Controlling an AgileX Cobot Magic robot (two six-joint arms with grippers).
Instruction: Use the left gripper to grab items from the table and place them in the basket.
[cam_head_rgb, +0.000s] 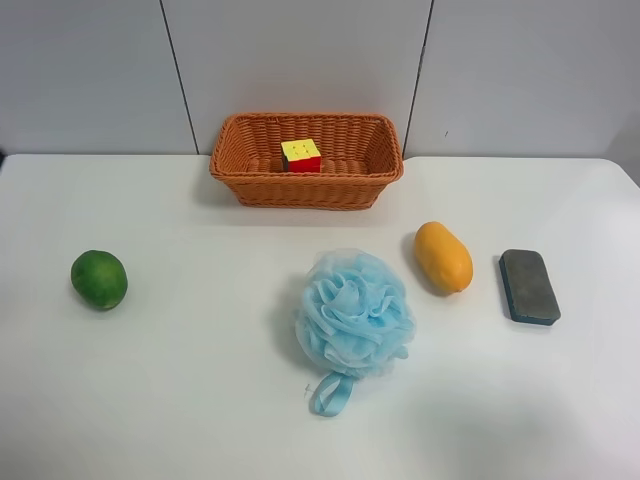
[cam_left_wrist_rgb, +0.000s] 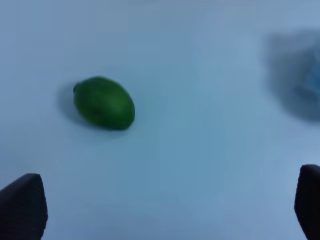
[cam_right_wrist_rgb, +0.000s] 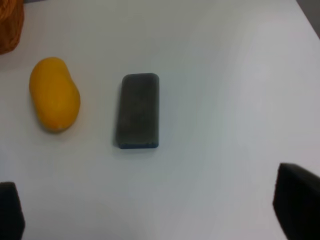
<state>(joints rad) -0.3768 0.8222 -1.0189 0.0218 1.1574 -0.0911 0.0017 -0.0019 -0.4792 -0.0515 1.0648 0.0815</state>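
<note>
So far only the yellow-red-green puzzle cube (cam_head_rgb: 301, 155) lies inside the orange-brown woven wicker basket (cam_head_rgb: 306, 190). On the white counter (cam_head_rgb: 200, 400) wait the round green fruit (cam_head_rgb: 99, 279), fluffy light-blue pouf (cam_head_rgb: 354, 314), orange mango (cam_head_rgb: 443, 257) and dark grey sponge (cam_head_rgb: 529, 286). Left pincer (cam_left_wrist_rgb: 170, 205) is wide open, empty, above the fruit.

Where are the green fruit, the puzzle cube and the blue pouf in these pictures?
green fruit (cam_head_rgb: 99, 279), exterior high view, middle of its rounded top.
puzzle cube (cam_head_rgb: 301, 155), exterior high view, its yellow top face, inside the basket.
blue pouf (cam_head_rgb: 354, 313), exterior high view, centre of the ruffles.
</note>
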